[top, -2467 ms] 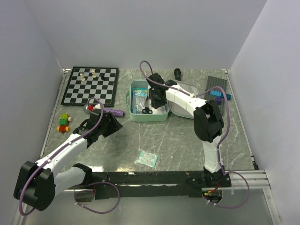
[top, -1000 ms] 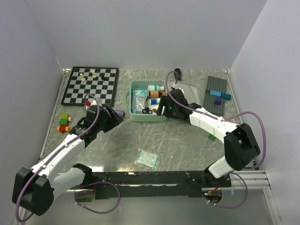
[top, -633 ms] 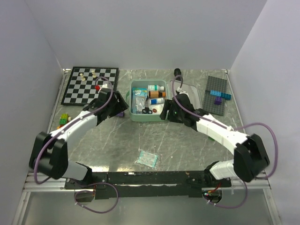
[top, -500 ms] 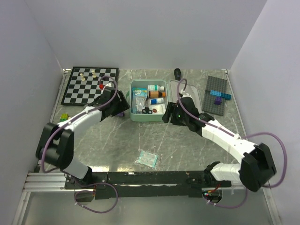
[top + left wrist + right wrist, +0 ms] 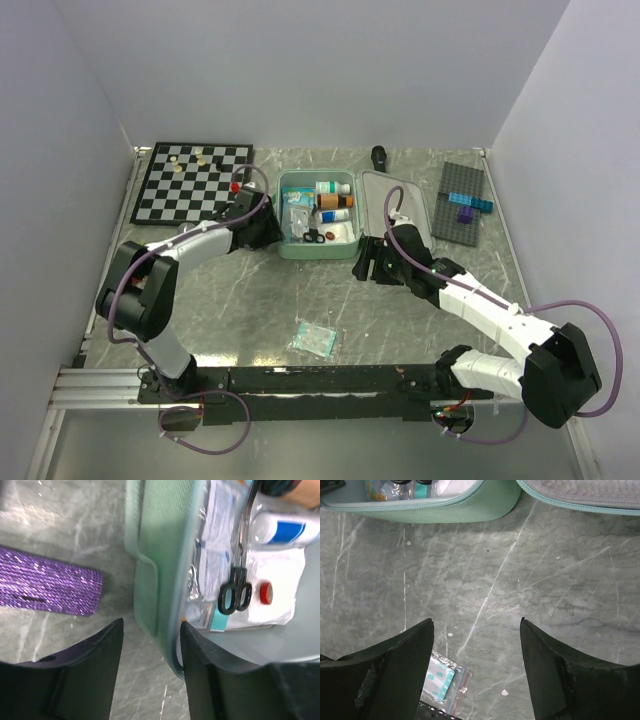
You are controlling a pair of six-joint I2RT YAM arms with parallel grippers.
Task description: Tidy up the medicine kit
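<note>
Kit: The medicine kit (image 5: 318,252) lies open toward the back of the worktop (image 5: 250,300), lid (image 5: 395,205) flat to its right, with bottles, scissors (image 5: 235,592) and packets inside.
Left claw: The left claw (image 5: 150,625) is spread and straddles the kit's left wall at the side handle. No pinch is visible.
Right claw: The right claw (image 5: 476,625) is spread wide over bare worktop just in front of the kit, carrying nothing.
Strays: A purple roll (image 5: 47,587) lies just left of the kit; a clear sachet (image 5: 313,338) lies nearer the arm bases.
Key relation: The right arm is likely nearer the sachet, with the kit directly beyond it. The roll's long axis runs along the left claw's closing line, so a wrist turn seems needed.
</note>
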